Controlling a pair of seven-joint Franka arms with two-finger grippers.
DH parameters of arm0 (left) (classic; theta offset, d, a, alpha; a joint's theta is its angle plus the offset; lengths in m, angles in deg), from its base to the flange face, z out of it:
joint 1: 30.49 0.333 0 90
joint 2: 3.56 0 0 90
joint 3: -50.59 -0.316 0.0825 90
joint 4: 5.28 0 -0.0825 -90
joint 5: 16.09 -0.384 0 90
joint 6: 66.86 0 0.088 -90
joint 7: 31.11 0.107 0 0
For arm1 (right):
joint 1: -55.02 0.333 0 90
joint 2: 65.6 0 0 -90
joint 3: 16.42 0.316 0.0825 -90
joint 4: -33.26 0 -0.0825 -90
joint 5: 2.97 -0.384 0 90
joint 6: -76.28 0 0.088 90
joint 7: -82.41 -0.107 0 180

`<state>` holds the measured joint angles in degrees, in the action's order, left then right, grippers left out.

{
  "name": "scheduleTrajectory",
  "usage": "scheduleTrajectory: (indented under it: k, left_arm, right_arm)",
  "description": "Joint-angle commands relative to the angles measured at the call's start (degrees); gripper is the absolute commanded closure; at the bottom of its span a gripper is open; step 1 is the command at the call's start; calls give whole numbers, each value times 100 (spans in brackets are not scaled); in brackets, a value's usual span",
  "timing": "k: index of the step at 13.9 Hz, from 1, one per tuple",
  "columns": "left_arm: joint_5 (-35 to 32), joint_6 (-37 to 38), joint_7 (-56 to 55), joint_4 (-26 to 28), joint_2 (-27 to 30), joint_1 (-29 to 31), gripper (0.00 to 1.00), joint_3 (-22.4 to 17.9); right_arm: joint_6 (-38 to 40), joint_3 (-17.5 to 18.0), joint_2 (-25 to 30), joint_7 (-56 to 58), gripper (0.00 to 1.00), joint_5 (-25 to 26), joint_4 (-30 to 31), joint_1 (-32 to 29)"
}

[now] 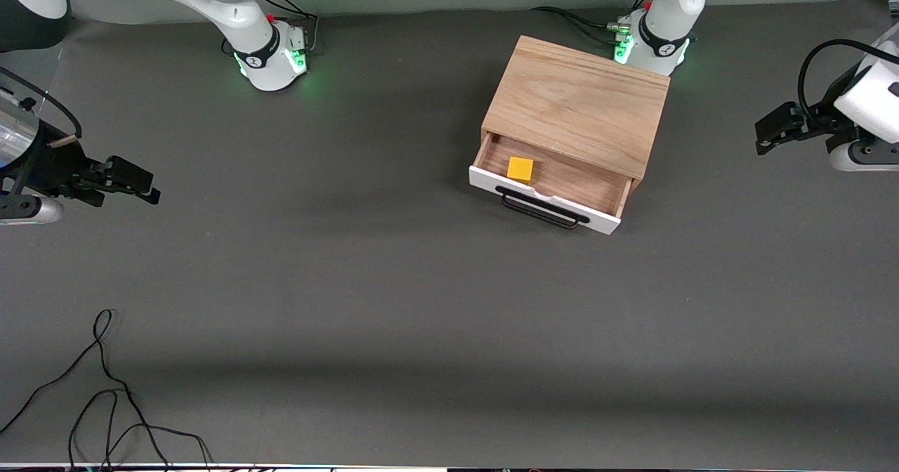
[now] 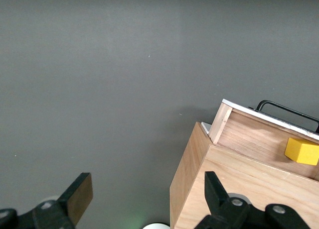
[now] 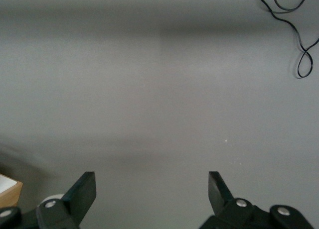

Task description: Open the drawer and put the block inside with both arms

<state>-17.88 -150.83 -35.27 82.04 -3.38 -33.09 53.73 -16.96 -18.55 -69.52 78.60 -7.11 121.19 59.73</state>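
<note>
The light-wood cabinet (image 1: 579,103) stands near the left arm's base, its drawer (image 1: 548,194) pulled out toward the front camera, white front and black bar handle (image 1: 542,208) showing. The yellow block (image 1: 520,169) lies inside the drawer on its wood floor, at the end toward the right arm. It also shows in the left wrist view as the block (image 2: 302,151) in the drawer (image 2: 259,132). My left gripper (image 1: 765,135) hovers open and empty over the left arm's end of the table. My right gripper (image 1: 144,184) hangs open and empty over the right arm's end.
A thin black cable (image 1: 105,395) loops on the dark grey table (image 1: 351,282) near the front edge at the right arm's end; this cable (image 3: 294,35) also shows in the right wrist view. Both arm bases (image 1: 270,54) stand along the edge farthest from the front camera.
</note>
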Motion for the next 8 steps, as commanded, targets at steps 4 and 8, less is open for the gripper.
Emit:
scheduleTrajectory:
  k: [4,8]
  left_arm:
    - [-14,-58,91,101,105,-56,0,-25]
    - [-14,-49,91,110,105,-56,0,-33]
  right_arm:
    - [16,46,84,179,0,124,40,-58]
    - [147,46,84,205,0,213,14,-58]
